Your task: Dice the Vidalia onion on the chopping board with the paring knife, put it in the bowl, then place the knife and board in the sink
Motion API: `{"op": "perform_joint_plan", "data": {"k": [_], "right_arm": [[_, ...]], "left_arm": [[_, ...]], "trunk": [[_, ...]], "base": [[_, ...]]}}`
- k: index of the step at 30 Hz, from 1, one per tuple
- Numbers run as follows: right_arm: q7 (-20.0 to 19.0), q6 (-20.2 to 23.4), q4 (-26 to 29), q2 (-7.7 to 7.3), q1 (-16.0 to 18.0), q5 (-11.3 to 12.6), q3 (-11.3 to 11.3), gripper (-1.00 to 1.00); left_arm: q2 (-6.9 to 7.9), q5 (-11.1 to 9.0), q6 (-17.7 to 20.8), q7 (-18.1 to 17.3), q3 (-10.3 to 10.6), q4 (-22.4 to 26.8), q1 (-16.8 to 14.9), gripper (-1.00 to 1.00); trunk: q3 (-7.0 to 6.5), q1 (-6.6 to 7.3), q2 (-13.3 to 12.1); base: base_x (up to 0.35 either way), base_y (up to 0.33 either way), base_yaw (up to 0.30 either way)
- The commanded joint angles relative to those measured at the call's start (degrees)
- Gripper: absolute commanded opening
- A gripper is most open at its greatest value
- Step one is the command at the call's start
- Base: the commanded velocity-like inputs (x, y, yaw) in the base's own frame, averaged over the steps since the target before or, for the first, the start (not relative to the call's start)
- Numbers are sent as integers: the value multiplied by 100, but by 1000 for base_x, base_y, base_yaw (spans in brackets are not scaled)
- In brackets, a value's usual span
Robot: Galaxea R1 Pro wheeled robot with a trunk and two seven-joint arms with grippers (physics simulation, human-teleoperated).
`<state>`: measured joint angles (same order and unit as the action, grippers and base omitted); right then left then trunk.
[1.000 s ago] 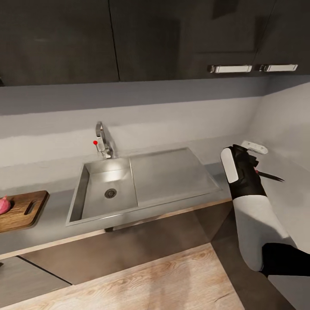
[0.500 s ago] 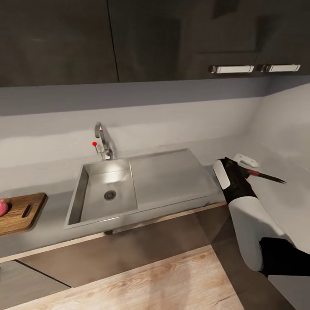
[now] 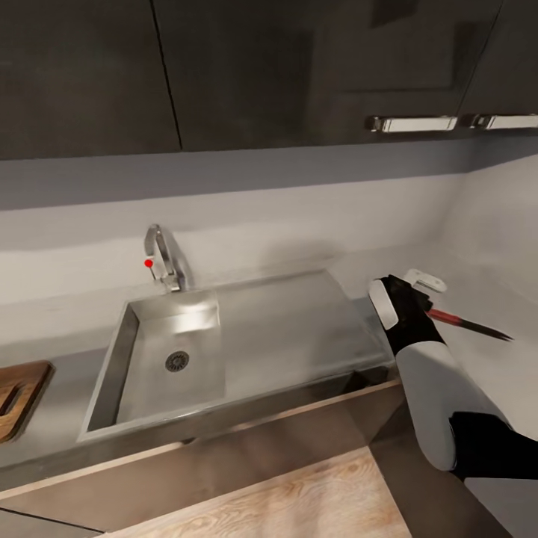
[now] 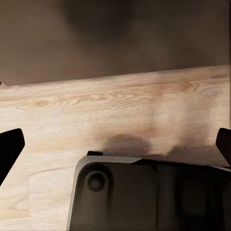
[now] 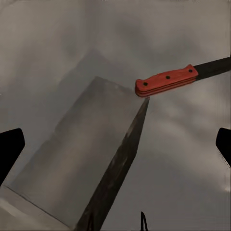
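The knife (image 3: 469, 323) is lying on the counter (image 3: 515, 373) at about 3 o'clock from the sink (image 3: 224, 351), just past the drainboard's right edge. In the head view its red handle is sitting right beside the right gripper (image 3: 427, 299), with the dark blade running away toward 4 o'clock and the tip pointing right, away from the sink. The long axis is therefore lying nearly left to right, tilted slightly toward the robot at the tip.

In the right wrist view the knife (image 5: 180, 78) is lying free on the grey surface ahead of the fingers (image 5: 10, 151), whose dark tips are sitting at the frame's two sides. They are spread wide and gripping nothing. The handle's butt is hanging just over the drainboard's corner.

The right arm is clearly the nearer one. The left fingers (image 4: 10, 149) are also spread apart and empty, pointing at the wooden floor (image 4: 115, 110).

A corner of the board (image 3: 19, 396) is showing at 9 o'clock from the sink. The basin is holding no onion.
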<state>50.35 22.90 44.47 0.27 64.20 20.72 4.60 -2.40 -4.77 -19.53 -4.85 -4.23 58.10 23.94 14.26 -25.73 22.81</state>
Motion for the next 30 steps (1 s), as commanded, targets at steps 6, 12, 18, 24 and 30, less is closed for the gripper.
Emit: {"op": "perform_joint_plan", "data": {"k": [6, 12, 18, 24, 30], "right_arm": [[10, 38, -49, -14, 2, 2, 8, 100], [-23, 31, -235, -40, -2, -14, 14, 100], [-168, 28, -246, -52, -4, -14, 25, 100], [-173, 29, -246, -43, -4, 14, 576, 100], [-165, 25, -242, -36, -4, 19, 1414, 100]], "left_arm": [[-1, -50, -8, -47, -17, -7, 4, 100], [-6, -50, -7, -44, -29, -93, 3, 100], [-2, -50, -7, -42, -34, -170, 0, 100], [2, -50, -7, -42, -34, -185, -2, 100], [1, -50, -7, -42, -34, -193, -1, 100]], "trunk": [[10, -5, 11], [10, -5, 11], [10, -5, 11], [10, -5, 11], [10, -5, 11]], "base": [[64, -61, 0], [3, -3, 0], [0, 0, 0], [0, 0, 0], [0, 0, 0]]}}
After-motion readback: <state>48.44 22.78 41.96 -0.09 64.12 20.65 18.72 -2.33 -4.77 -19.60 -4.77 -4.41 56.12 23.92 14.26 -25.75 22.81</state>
